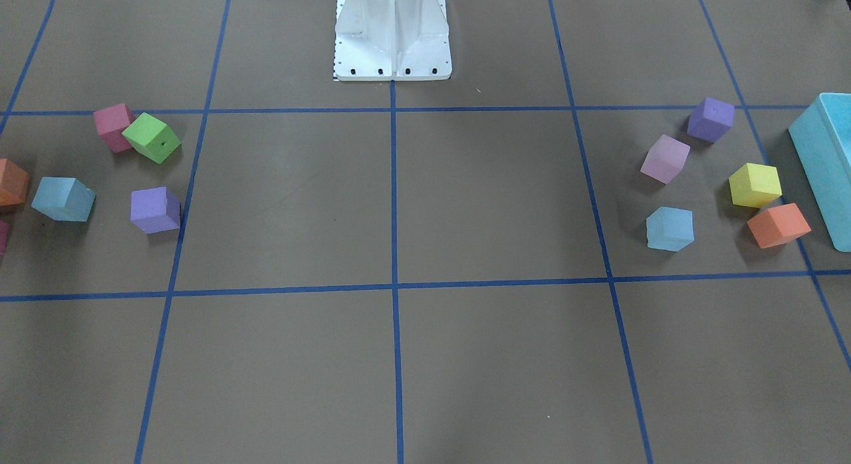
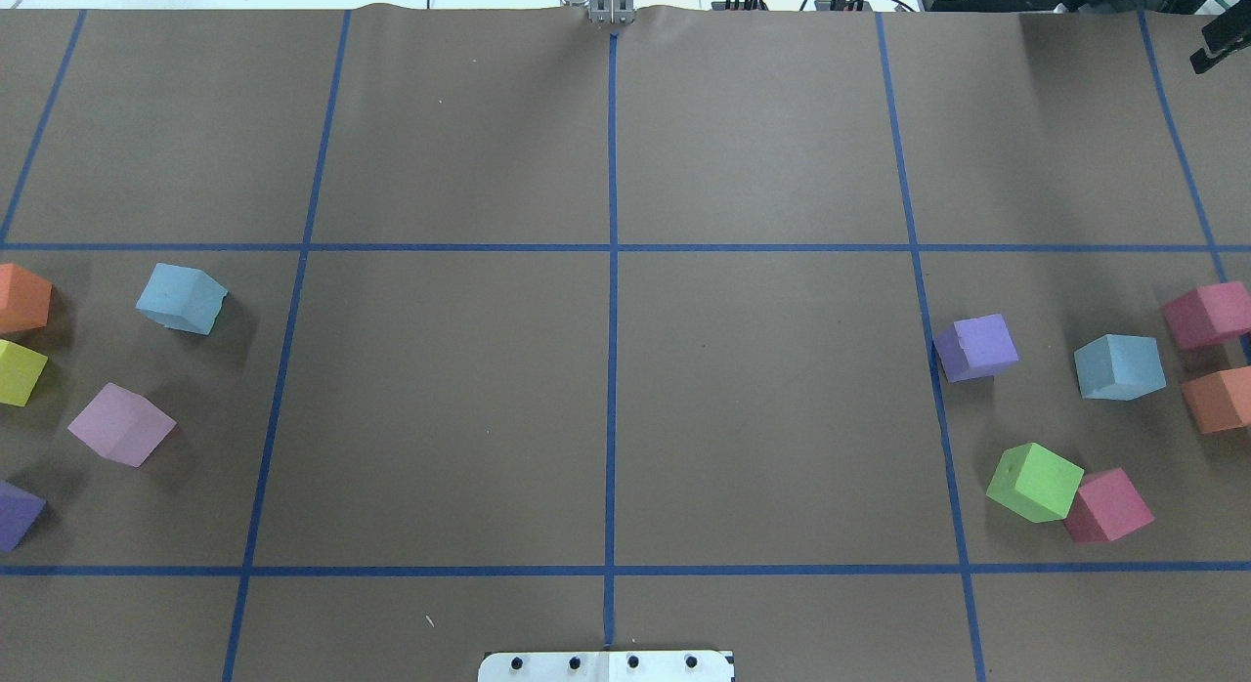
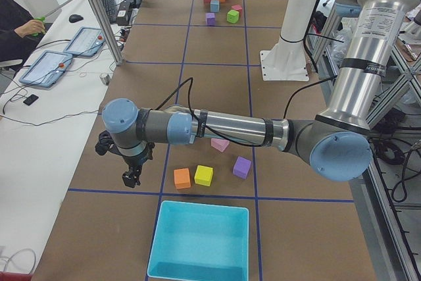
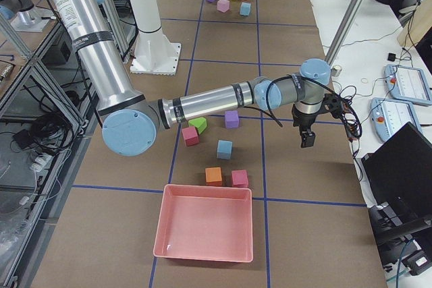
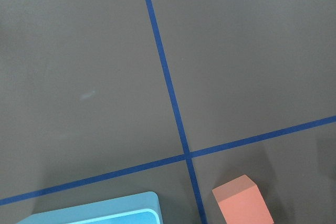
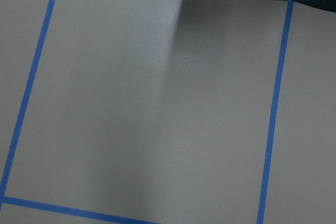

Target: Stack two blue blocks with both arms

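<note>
— Well, blue blocks, location?
— First blue block [image 2: 183, 299] at overhead mid-left, second blue block [image 2: 1120, 366] at mid-right; both among other cubes.
— Hands?
— Left hand [image 3: 131, 177] and right hand [image 4: 307, 138] hang by the bench [image 2: 606, 418] edge; fingers apart or together, cannot tell. In the right side view, the second block lies frame-left of the right hand. The middle squares likely suit stacking.

Counter: brown paper-covered counter [image 2: 440, 399], flat and matte.
Markings: blue tape lines [image 2: 612, 272] forming a grid of rectangles.
Side furniture: long white desk [image 3: 46, 116] along one counter edge, with blue-framed tablets [image 3: 84, 41].
Upright: silver metal post [image 3: 99, 11] between them.
Light: even, with soft shadows.
</note>
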Robot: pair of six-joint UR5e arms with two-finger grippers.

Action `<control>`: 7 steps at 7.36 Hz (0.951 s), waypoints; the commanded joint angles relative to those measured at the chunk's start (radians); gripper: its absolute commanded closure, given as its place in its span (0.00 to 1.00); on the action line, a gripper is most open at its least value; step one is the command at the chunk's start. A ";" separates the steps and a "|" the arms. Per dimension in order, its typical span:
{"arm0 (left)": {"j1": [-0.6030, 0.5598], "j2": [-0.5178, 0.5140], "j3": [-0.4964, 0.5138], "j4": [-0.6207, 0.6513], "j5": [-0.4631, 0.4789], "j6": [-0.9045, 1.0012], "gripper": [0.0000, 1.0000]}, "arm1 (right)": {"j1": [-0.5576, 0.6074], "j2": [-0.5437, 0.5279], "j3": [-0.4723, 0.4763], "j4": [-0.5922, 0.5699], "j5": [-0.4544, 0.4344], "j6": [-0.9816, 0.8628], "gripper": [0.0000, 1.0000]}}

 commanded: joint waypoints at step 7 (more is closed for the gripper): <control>0.000 0.037 -0.055 0.002 0.000 -0.002 0.02 | -0.095 -0.158 0.119 0.078 0.004 0.111 0.00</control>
